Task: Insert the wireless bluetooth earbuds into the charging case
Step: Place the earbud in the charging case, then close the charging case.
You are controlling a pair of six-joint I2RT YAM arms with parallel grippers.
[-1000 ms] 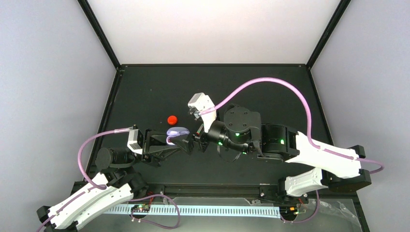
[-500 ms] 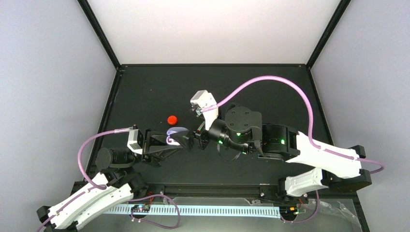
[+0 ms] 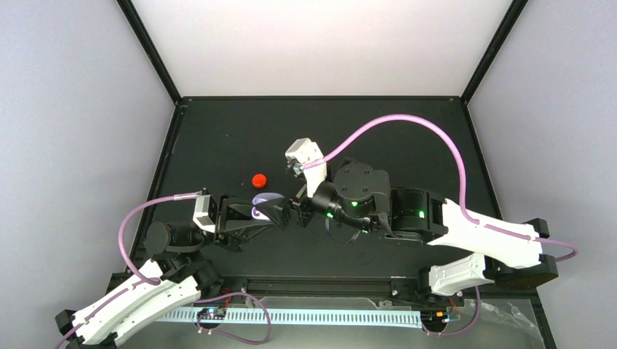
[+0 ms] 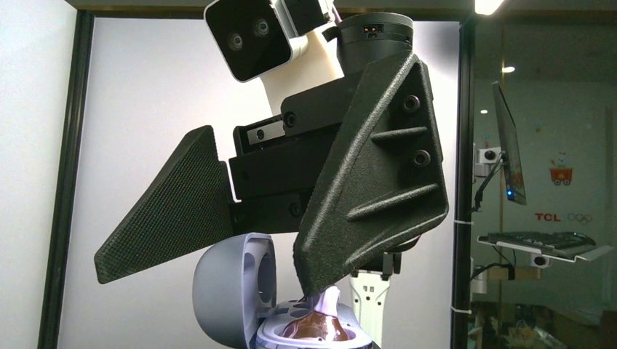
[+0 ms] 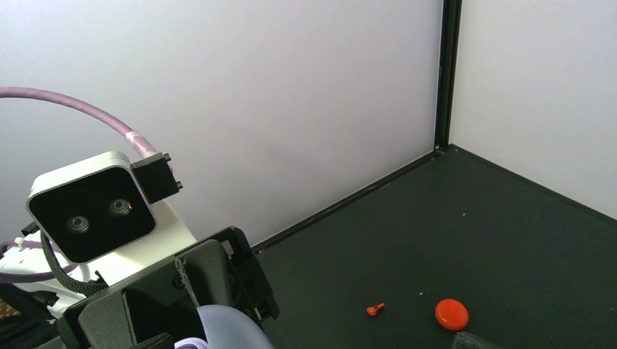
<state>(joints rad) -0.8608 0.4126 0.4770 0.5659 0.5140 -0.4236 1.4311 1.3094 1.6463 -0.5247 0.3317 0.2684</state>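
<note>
1. The charging case (image 4: 231,291) stood open near the middle of the black counter (image 3: 407,138), at the tips of the left gripper (image 3: 256,211). Its rounded lid was raised on the left side in the left wrist view.
2. The left gripper was closed narrowly, and from the top view it seemed to pinch the charging case between its fingers. The contact itself was partly hidden by the other arm.
3. The right gripper (image 3: 289,209) came from the right side, and its jaws were spread wide. One of its broad black fingers (image 4: 371,189) pointed down, with its tip just above the open case.
4. One of the wireless bluetooth earbuds (image 4: 320,326) sat in a well of the case, dark purple with a whitish end. This end touched the tip of that finger. Where the second earbud was could not be told.
5. A round red cap (image 3: 258,179) lay on the counter just behind the case, apart from it. A small red bit (image 5: 375,310) lay near the cap.
</note>
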